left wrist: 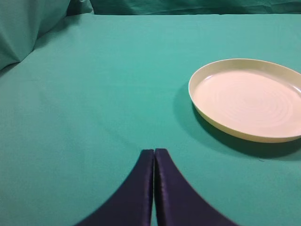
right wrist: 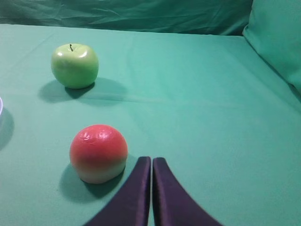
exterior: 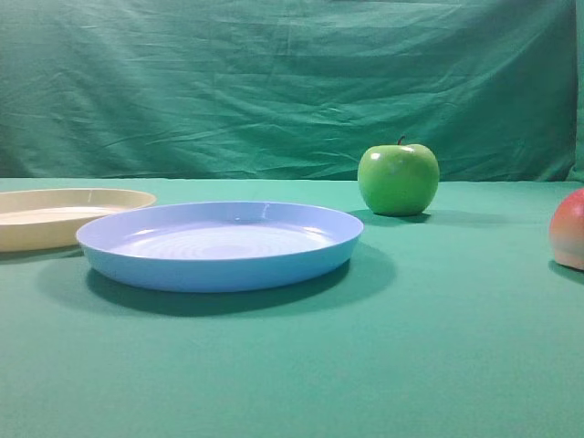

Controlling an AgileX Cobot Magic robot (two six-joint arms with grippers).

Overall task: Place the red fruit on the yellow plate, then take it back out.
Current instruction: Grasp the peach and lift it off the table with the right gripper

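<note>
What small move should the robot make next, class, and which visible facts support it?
Probably open the right gripper, then ease it left around the red fruit. Its fingers are pressed together, holding nothing, and the fruit sits on the cloth just left of them, while the yellow plate lies bare.

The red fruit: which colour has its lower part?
Pale yellow-orange under the red top of the red fruit, seen best in the exterior high view.

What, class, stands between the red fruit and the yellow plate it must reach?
The light blue plate lies on the table between the red fruit, at the far right, and the yellow plate, at the far left. The green apple sits further back, off that line.
</note>
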